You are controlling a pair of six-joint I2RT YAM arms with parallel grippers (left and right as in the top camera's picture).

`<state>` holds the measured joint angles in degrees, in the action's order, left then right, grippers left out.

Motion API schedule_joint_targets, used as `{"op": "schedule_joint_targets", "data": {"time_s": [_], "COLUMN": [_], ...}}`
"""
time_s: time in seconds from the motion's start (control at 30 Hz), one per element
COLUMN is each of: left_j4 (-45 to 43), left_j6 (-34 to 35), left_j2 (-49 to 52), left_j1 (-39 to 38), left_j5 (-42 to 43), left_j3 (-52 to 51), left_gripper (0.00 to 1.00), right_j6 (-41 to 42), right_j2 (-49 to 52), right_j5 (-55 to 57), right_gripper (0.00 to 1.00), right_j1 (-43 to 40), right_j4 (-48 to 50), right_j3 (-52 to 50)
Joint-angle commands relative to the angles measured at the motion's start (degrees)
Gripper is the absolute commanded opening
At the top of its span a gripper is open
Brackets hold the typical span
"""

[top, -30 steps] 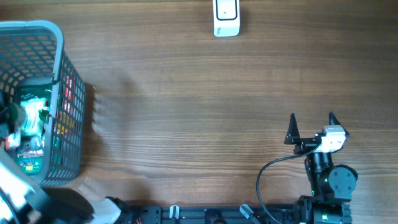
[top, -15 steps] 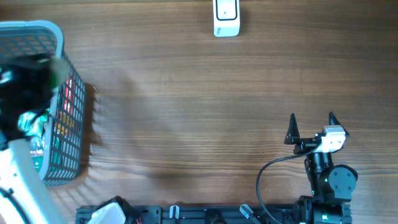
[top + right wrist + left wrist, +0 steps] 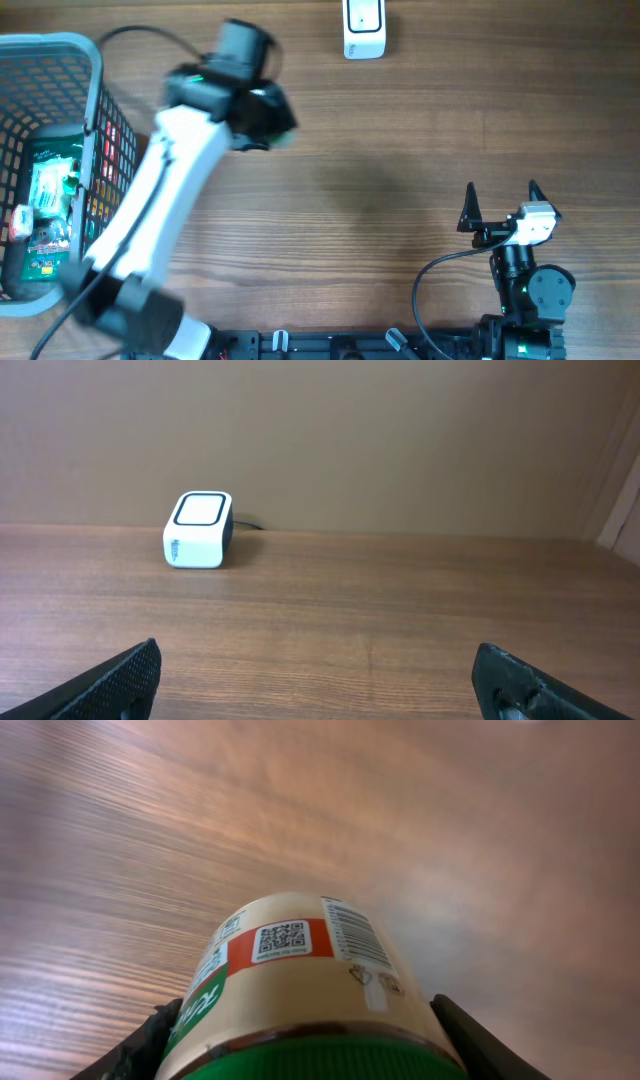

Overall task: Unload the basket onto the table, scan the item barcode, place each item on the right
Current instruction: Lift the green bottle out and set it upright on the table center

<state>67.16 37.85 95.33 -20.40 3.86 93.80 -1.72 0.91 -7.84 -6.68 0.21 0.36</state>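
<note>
Four items, L to R:
- Basket (image 3: 97, 70), far L: other packets (image 3: 50, 190) inside.
- Left gripper (image 3: 303, 1038): clamped on jar (image 3: 300, 990), fingers (image 3: 150, 1038) at its sides near green lid (image 3: 310, 1062); jar held over table (image 3: 400, 150), between basket and scanner (image 3: 364, 30). Prob. rigid, smooth, fairly light; glossy label (image 3: 240, 982) may slip, so side grip near lid suits. Barcode (image 3: 350, 932) unobstructed.
- Scanner, top centre: window up.
- Right gripper (image 3: 502, 195): jaws wide, empty.

jar (image 3: 300, 982): QR code (image 3: 281, 939) on orange band | barcode (image 3: 352, 932) beside it | green logo (image 3: 197, 1007) (letters cut off)
</note>
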Motion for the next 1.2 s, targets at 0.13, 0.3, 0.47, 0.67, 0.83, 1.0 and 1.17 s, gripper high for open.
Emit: {"op": "schedule_joint_targets", "data": {"time_s": [0.13, 0.3, 0.47, 0.67, 0.83, 1.0, 1.17], "left_j4": [-3.9, -6.3, -7.8, -8.0, -4.0, 5.2, 11.4], "left_j6": [-14.7, -18.0, -17.9, -17.9, -18.2, -18.1, -17.9], "left_j2": [16.3, 22.3, 24.9, 25.3, 23.1, 17.6, 12.3], "left_j1": [-9.2, -12.1, -14.0, -15.8, -15.5, -12.6, -7.1], "left_j5": [-2.4, -2.2, -2.2, -2.2, -2.6, -5.5, -5.9], "left_j3": [0.8, 0.8, 0.8, 0.8, 2.2, 13.1, 28.3], "left_gripper": [0.57, 0.56, 0.63, 0.95, 1.00, 1.00, 1.00], "right_j6": [0.6, 0.6, 0.6, 0.6, 0.6, 0.6, 0.6], "right_j2": [-0.1, -0.1, -0.1, -0.1, -0.1, -0.1, -0.1], "right_j5": [0.6, 0.6, 0.6, 0.6, 0.6, 0.6, 0.6], "right_gripper": [1.00, 1.00, 1.00, 1.00, 1.00, 1.00, 1.00], "right_j1": [0.2, 0.2, 0.2, 0.2, 0.2, 0.2, 0.2], "right_j4": [0.2, 0.2, 0.2, 0.2, 0.2, 0.2, 0.2], "right_j3": [-0.1, -0.1, -0.1, -0.1, -0.1, -0.1, -0.1]}}
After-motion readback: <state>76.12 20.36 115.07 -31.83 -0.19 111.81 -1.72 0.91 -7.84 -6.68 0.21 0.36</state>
